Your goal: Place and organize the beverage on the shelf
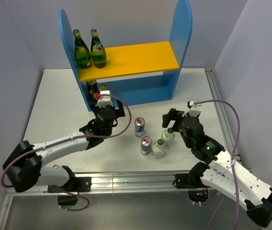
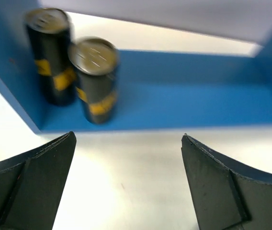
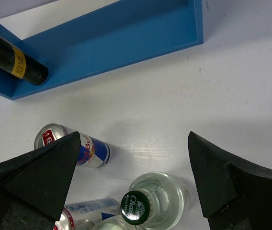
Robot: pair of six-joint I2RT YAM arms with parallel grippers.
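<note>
A: How is the light behaving?
B: Bright, even light is falling from above, and the tabletop (image 2: 126, 191) is glaring white in the left wrist view.
A: Anything blurring?
B: The black-gold cans (image 2: 95, 79) toward the far left corner are smearing softly; the clear bottle (image 3: 164, 191) is casting only a faint shadow.

There are two green bottles (image 1: 82, 50) (image 1: 98, 49), two black-and-gold cans (image 2: 50, 57) (image 2: 95, 79), two blue-and-silver cans (image 1: 140, 127) (image 1: 146, 146), two clear bottles (image 1: 168, 137) (image 1: 159, 148) and one shelf (image 1: 136, 57).
</note>
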